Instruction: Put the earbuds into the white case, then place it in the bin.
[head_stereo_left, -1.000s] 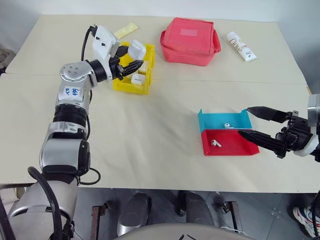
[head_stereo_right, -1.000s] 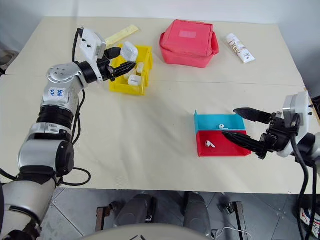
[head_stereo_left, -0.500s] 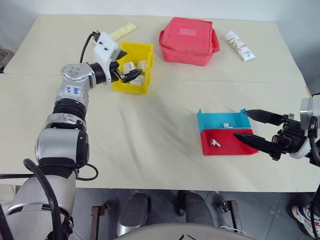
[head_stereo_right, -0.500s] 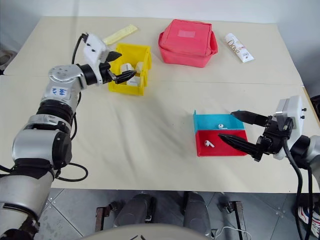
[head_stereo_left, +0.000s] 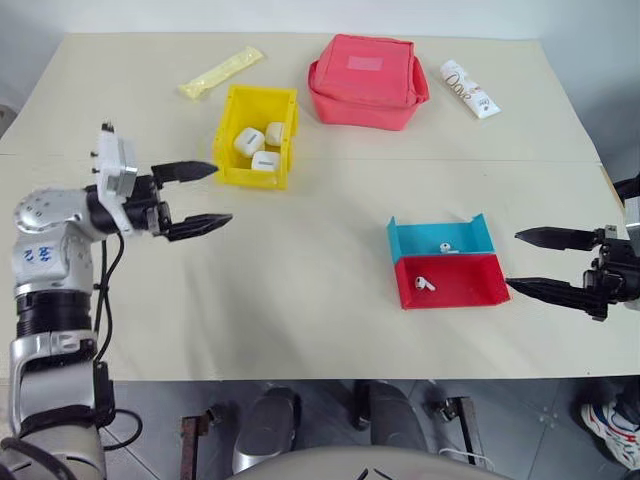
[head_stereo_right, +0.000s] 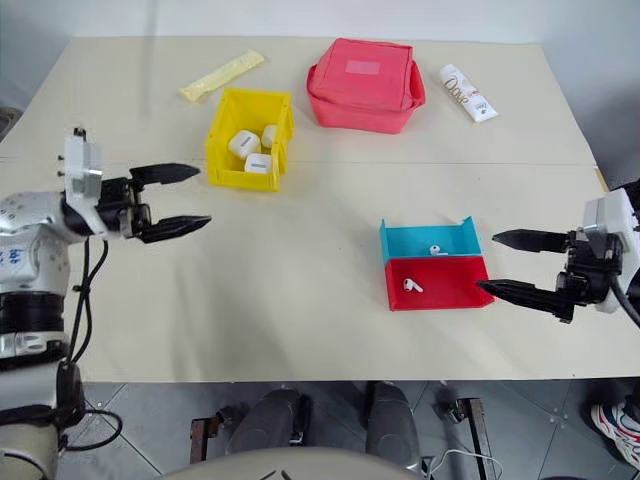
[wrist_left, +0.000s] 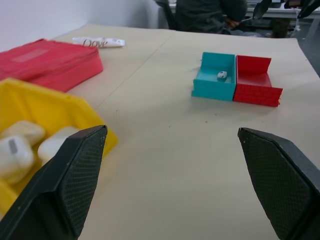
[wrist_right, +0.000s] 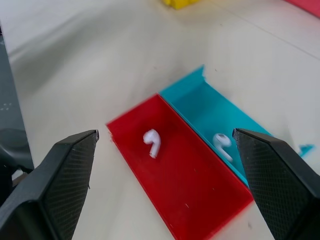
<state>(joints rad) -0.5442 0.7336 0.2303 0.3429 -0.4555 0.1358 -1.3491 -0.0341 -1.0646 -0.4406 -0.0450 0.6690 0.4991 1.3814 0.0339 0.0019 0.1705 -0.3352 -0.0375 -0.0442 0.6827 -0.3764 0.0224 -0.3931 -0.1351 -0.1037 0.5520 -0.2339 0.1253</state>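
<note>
Three white cases (head_stereo_left: 248, 141) lie inside the yellow bin (head_stereo_left: 250, 178) at the back left; I cannot tell them apart. My left gripper (head_stereo_left: 222, 192) hovers open and empty just left of the bin's near corner, pointing right. One of the earbuds (head_stereo_left: 445, 248) lies in the blue tray (head_stereo_left: 436, 231), the other earbud (head_stereo_left: 424, 284) in the red tray (head_stereo_left: 470, 293) joined to it. My right gripper (head_stereo_left: 512, 260) stands open and empty just right of the trays, pointing left at them. The right wrist view looks down on both earbuds (wrist_right: 152, 141).
A red fabric pouch (head_stereo_left: 365, 80) sits behind the bin to its right. A white tube (head_stereo_left: 468, 88) lies at the back right, a yellow sachet (head_stereo_left: 220, 71) at the back left. A person (wrist_left: 205, 12) sits beyond the table's right side.
My left gripper opened, dropped the white case it held over the yellow bin into it, and drew back to the left. My right gripper slid right, away from the trays.
</note>
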